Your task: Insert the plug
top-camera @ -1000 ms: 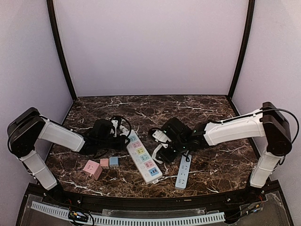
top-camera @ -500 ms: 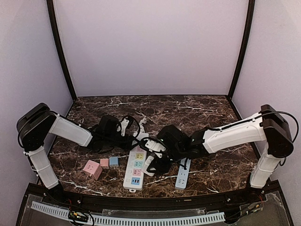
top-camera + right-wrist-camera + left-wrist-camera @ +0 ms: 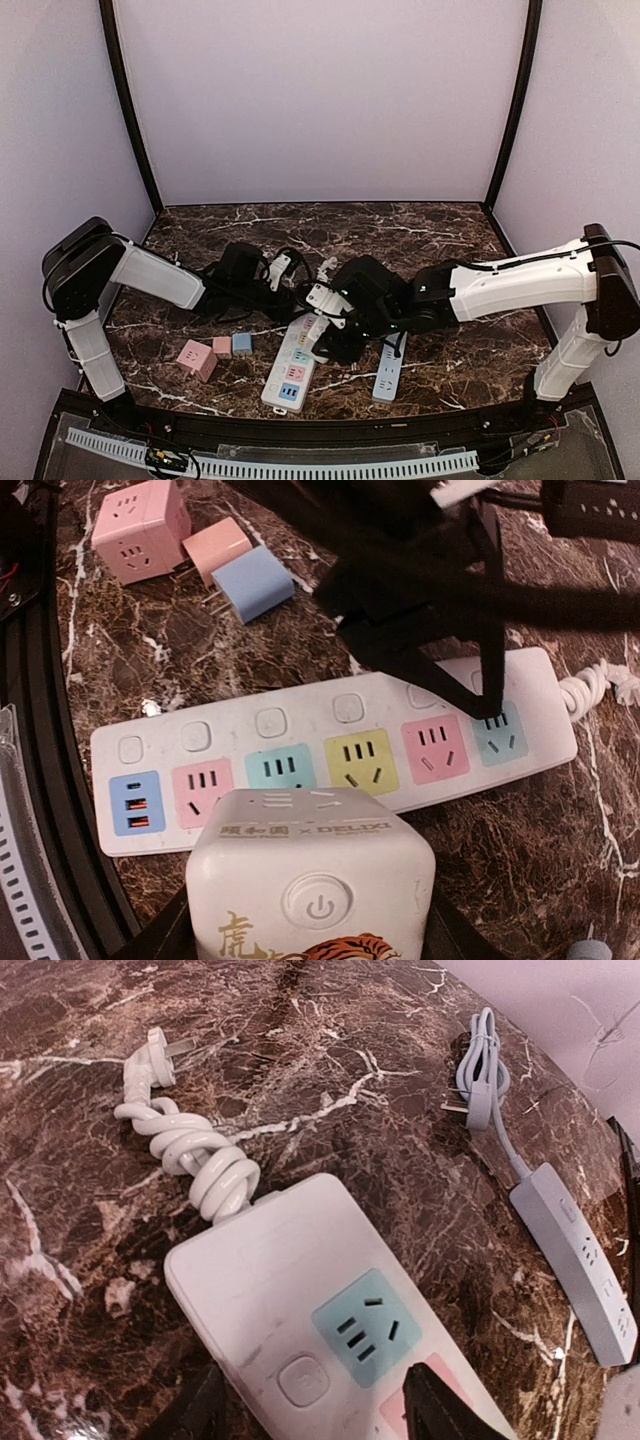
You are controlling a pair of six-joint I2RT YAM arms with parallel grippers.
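Nothing is plugged in yet. Every socket of the white power strip that I can see is empty, from the blue USB end to the teal socket at the cord end.

My right hand is clamped on the white cube plug, with a finger on each side of it. The cube hangs above the strip's near edge, roughly over the pink and teal sockets beside the USB end. Its top face, with the power button, is turned to the wrist camera. Its prongs are hidden beneath it, so I cannot say whether they line up with any slots.

My left hand is at the strip's cord end with its fingers spread apart and nothing gripped between them. One finger sits just off the strip's side and the other comes down on or just above the strip, at the end teal socket; I cannot tell whether it touches. I take this as steadying the strip against the counter.

So the pick-up looks done and the strip lies flat, sockets up. I judge that three steps remain:

- choosing a socket
- squaring the prongs to it
- pushing the cube down until it seats, while the strip is kept from sliding

The grey strip lies beside the white power strip, apart from it, and seems to play no part in this.
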